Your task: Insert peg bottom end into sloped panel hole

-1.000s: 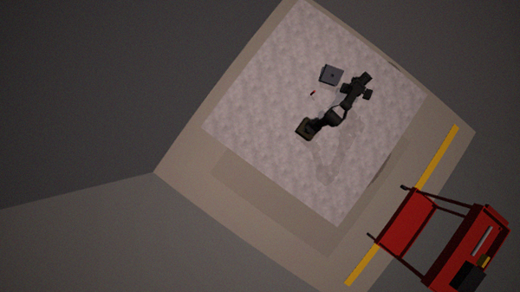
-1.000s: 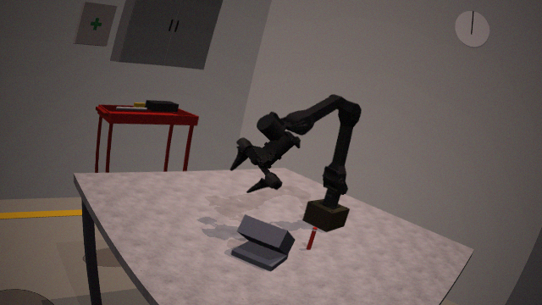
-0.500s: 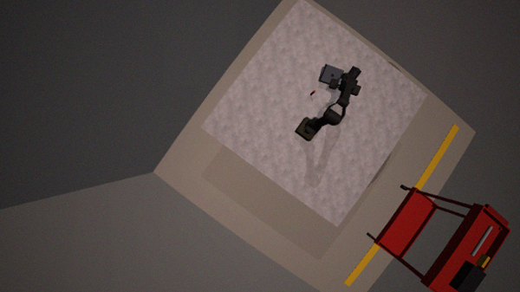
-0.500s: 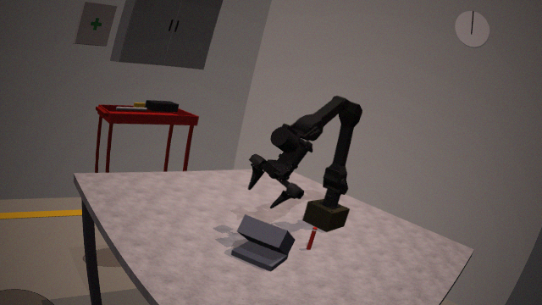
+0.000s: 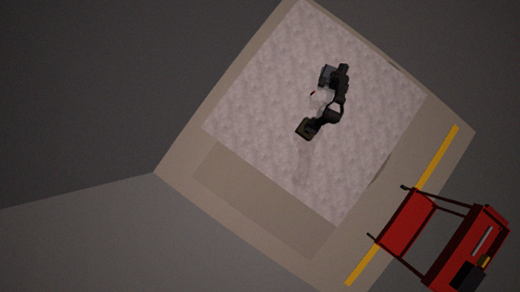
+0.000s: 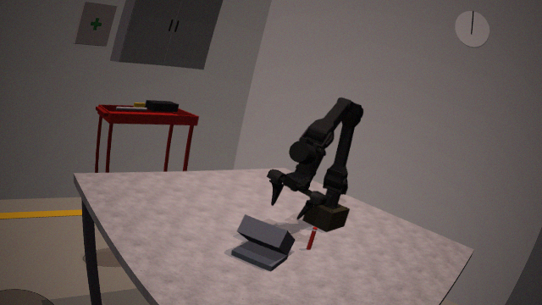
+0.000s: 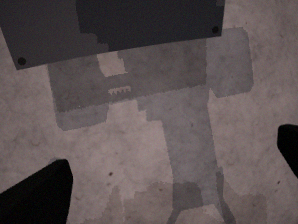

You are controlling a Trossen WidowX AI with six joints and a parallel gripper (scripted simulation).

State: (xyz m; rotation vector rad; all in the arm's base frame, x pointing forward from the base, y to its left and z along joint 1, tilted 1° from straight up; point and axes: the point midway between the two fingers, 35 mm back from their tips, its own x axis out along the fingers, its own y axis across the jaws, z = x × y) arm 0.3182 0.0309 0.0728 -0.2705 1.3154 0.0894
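A thin red peg (image 5: 313, 93) (image 6: 312, 240) with a pale band near its top stands on the table (image 5: 263, 98) (image 6: 169, 203), between the arm's base and the panel block. The grey sloped panel block (image 5: 327, 71) (image 6: 266, 232) sits beside it on a flat base; the arm partly covers it in the top view, and its hole is not visible. Part of the dark block (image 7: 150, 25) fills the top of the wrist view. My gripper (image 6: 286, 211) (image 7: 177, 153) is open and empty, fingers pointing down, above the table near the block. The peg is not in the wrist view.
The arm's base block (image 5: 304, 130) (image 6: 326, 217) stands on the table close behind the peg. A red cart (image 5: 407, 222) (image 6: 148, 118) with items on top stands on the floor beyond the table. Arm shadows fall across the table around the block.
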